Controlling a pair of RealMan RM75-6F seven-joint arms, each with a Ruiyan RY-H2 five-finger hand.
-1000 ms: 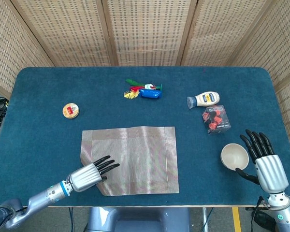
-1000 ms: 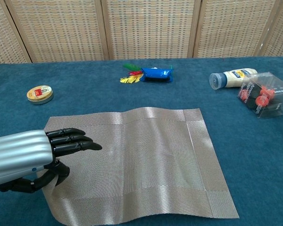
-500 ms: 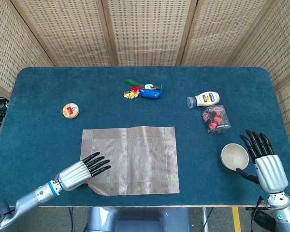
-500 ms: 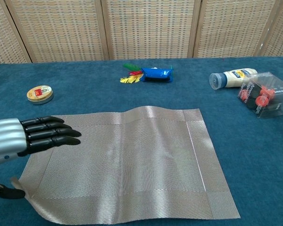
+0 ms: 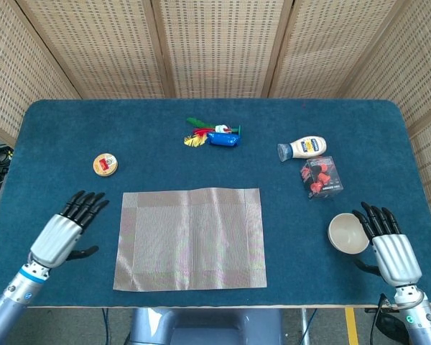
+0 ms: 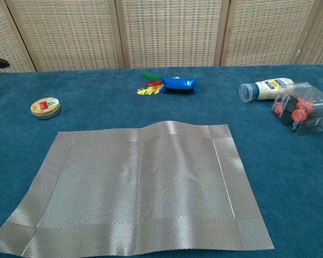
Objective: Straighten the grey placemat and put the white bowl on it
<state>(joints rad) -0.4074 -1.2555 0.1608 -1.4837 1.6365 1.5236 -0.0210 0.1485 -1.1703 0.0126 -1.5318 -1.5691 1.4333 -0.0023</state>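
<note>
Both hands are open: the left hand (image 5: 61,233) clear of the flattened grey placemat (image 5: 191,238), the right hand (image 5: 390,248) beside the white bowl (image 5: 348,233), likely to grasp it.

no lettering is legible in either view. the squeeze bottle (image 6: 265,88) carries a blue and yellow label, the round tin (image 6: 45,107) a red and yellow lid, the clear box (image 6: 304,108) red contents, the blue packet (image 6: 178,84) unreadable marks.

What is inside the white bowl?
The round white bowl looks empty inside as far as the head view shows. The right hand sits beside it, hiding its right edge.
</note>
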